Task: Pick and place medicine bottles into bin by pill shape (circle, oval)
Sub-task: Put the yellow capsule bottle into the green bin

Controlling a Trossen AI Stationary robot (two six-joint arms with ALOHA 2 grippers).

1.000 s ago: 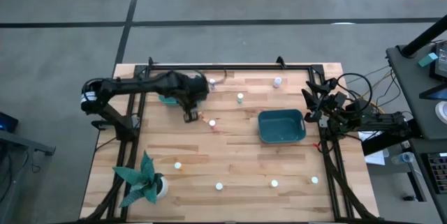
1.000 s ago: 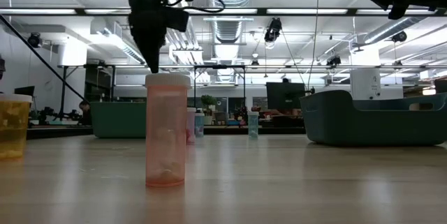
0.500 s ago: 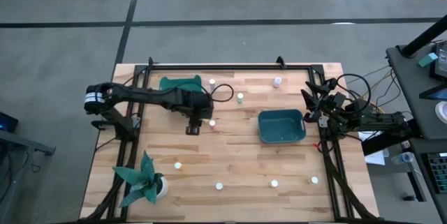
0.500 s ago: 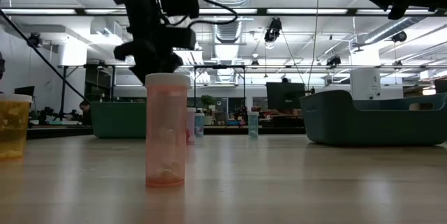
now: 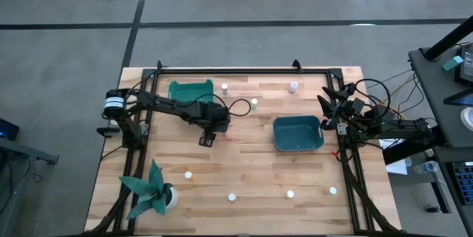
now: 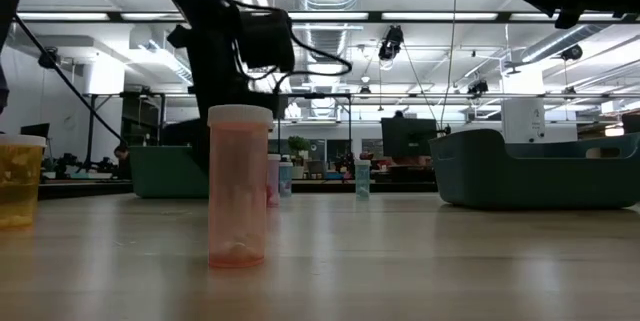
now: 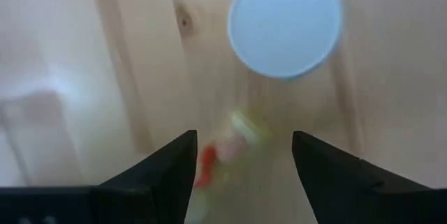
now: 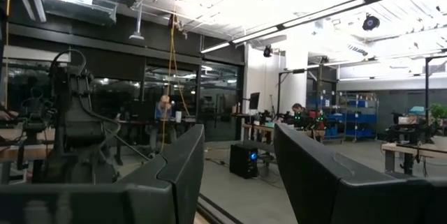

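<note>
Several medicine bottles stand about the table, showing as white caps in the high view, such as one [image 5: 253,104] near the middle and one [image 5: 188,174] near the front. My left gripper [image 5: 219,126] points steeply down over the table's middle, open. In its wrist view [image 7: 241,140] one bottle's white cap [image 7: 285,23] lies just ahead of the fingertips, outside the gap. An orange bottle [image 6: 240,186] stands upright close to the low camera. My right gripper [image 8: 237,175] waits open at the table's right edge, pointing into the room.
A teal bin [image 5: 298,134] sits right of centre, and a second teal bin [image 5: 191,91] at the far left, partly under the left arm. A teal paper plant in a white pot [image 5: 151,193] stands at the near left corner. A yellow bottle [image 6: 15,181] shows at the low view's left edge.
My left gripper has come down toward the table and moved a little toward the right, over the bottle at the table's middle. It has rolled about its own axis and opened from shut. That bottle is now hidden under it in the high view.
</note>
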